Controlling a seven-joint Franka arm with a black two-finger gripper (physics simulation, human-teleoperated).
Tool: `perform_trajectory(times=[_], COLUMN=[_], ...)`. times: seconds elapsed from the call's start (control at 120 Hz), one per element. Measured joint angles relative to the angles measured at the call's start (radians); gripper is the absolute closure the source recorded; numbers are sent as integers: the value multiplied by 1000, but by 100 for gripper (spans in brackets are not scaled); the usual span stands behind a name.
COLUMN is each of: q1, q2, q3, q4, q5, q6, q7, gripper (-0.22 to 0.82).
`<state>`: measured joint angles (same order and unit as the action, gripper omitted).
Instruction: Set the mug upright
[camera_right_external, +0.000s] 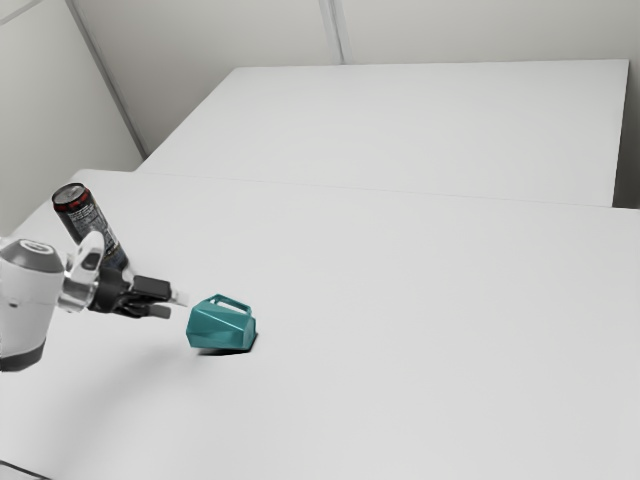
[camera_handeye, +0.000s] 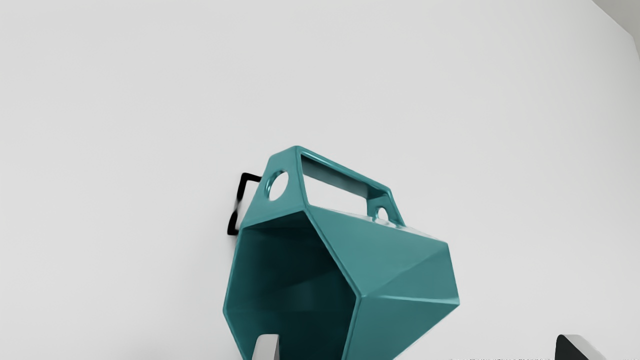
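My gripper (camera_right_external: 180, 305) is just beside the teal mug (camera_right_external: 220, 326), on its exterior-view left, with the fingers spread and nothing held. The faceted mug lies on its side on the white table, handle upward, its mouth facing my hand. In the wrist view the gripper (camera_handeye: 417, 347) stands open; one fingertip overlaps the dark mouth of the mug (camera_handeye: 400, 265), and the other is well off to the side, over bare table. Whether a fingertip reaches inside the mouth I cannot tell.
A dark can with a red band (camera_right_external: 88, 222) stands behind my hand at the exterior view's left, partly covered by the arm. The white table (camera_right_external: 420, 350) stretches away to the exterior view's right, and a second white surface (camera_right_external: 420, 130) lies beyond it.
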<state>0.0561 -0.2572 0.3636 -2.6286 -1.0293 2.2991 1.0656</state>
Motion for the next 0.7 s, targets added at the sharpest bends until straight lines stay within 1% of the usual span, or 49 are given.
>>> perform_trajectory(times=[0.075, 0.192, 0.35, 0.517, 0.7], q1=[-3, -7, -27, -72, -82], q2=[42, 81, 125, 140, 138], q3=[-2, -7, -29, -32, -32], q4=[0, -1, 0, 1, -10], q5=[-43, -86, -141, -184, -238], q6=[2, 3, 4, 8, 0], q7=[82, 190, 309, 406, 514], gripper=[0, 0, 0, 0, 0])
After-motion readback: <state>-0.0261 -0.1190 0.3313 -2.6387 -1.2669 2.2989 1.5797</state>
